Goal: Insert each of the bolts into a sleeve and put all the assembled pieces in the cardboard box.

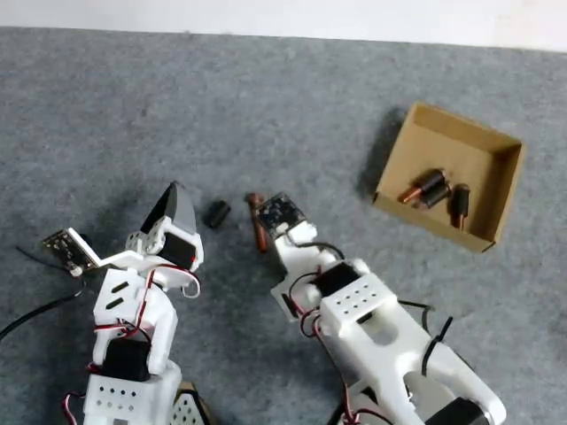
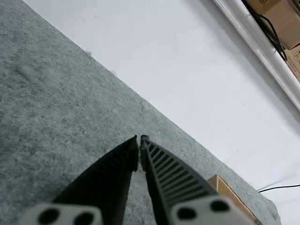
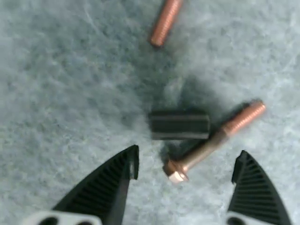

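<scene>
While the left hand (image 2: pixel 139 139) sits closed, the right hand (image 3: pixel 187 154) spreads wide over a bolt (image 3: pixel 220 134).

Coppery metal bolt (image 3: pixel 213 142), matt sleeve (image 3: pixel 179 125)

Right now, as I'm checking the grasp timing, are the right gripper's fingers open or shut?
Open: the right gripper has its fingers spread wide, with the bolt lying head-first on the carpet between them.

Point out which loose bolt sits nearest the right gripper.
The bolt whose hex head lies between the right gripper's open fingers, beside the black sleeve; the other bolt lies farther off, beyond the sleeve.
</scene>
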